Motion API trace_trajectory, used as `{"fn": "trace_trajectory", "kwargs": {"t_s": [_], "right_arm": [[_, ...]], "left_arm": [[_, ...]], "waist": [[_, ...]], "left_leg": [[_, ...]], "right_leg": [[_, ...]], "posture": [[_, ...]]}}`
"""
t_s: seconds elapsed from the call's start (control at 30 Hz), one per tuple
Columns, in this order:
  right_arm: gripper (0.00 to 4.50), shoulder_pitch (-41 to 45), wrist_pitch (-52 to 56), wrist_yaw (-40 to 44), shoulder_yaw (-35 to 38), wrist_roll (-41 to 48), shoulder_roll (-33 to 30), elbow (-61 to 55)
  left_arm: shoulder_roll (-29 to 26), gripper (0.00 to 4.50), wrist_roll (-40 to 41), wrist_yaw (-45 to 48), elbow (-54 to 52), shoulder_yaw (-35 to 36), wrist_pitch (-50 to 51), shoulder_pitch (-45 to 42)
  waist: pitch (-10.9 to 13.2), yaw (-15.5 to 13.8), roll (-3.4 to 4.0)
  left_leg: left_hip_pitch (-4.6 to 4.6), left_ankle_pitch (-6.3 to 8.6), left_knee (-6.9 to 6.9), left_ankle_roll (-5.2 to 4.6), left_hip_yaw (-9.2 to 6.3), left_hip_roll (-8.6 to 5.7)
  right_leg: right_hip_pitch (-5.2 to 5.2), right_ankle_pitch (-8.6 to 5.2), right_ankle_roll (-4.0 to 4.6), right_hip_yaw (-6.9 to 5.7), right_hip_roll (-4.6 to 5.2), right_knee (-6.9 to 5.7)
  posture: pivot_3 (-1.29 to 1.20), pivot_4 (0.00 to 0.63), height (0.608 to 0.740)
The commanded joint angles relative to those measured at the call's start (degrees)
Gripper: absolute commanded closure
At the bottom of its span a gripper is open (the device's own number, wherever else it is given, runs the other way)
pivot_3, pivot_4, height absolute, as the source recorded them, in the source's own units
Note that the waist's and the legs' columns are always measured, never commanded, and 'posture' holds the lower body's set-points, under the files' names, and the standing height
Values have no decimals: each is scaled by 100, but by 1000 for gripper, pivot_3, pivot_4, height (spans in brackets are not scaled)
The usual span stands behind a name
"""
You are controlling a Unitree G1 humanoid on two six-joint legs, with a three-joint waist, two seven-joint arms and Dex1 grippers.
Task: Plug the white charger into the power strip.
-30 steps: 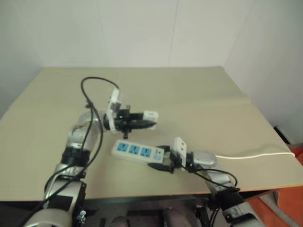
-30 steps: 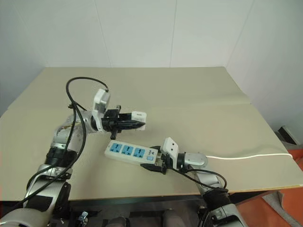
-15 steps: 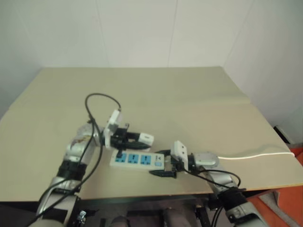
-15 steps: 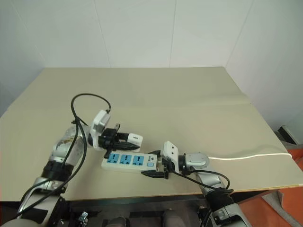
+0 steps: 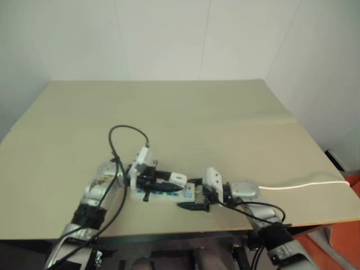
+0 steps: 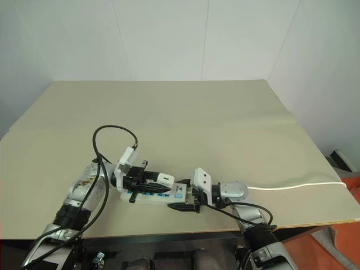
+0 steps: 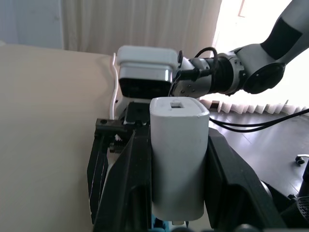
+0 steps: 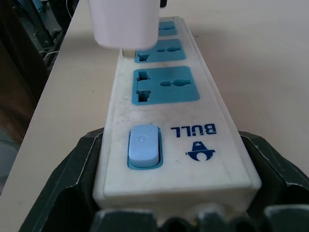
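Since a second ago the left gripper [image 5: 169, 181] has come down from well above the power strip [image 8: 169, 111] to just over it, its two black fingers [image 7: 126, 183] pinching the white charger [image 7: 177, 159] between them. The right gripper [image 6: 183, 202] has kept its place, its jaws clamped on the strip's switch end, one on each long side. Nearest that gripper on the strip are the blue switch [image 8: 143, 145] and the printed word "BULL" beside a small logo. Beyond the switch lies a free blue socket, then the charger sits at the middle socket; whether its prongs are in yet is hard to tell. The strip lies near the table's [image 5: 225, 112] front edge, its thin white cord [image 5: 304, 184] trailing away past the right arm.
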State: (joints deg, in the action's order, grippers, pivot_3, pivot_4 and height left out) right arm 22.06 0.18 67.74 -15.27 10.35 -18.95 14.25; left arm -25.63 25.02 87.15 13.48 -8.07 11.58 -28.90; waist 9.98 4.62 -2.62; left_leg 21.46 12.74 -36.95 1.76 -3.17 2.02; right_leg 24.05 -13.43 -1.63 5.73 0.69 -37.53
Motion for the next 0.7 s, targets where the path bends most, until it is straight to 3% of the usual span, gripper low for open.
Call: {"fn": "trace_trajectory", "kwargs": {"t_s": [0.03, 0.7], "right_arm": [[1065, -141, 104, 30, -255, -145, 13, 193], [1065, -147, 124, -76, -234, -170, 27, 170]], "left_arm": [[8, 3494, -123, -53, 101, -30, -193, -53], [182, 3494, -246, -67, 296, -142, -392, -11]], "waist": [[0, 0, 0], [-1, -2, 2]], "left_leg": [[0, 0, 0, 0, 0, 0], [-8, 0, 0, 0, 1, 1]], "right_leg": [[0, 0, 0, 0, 0, 0], [-9, -1, -1, 1, -1, 1]], "posture": [[0, 150, 740], [0, 150, 740]]}}
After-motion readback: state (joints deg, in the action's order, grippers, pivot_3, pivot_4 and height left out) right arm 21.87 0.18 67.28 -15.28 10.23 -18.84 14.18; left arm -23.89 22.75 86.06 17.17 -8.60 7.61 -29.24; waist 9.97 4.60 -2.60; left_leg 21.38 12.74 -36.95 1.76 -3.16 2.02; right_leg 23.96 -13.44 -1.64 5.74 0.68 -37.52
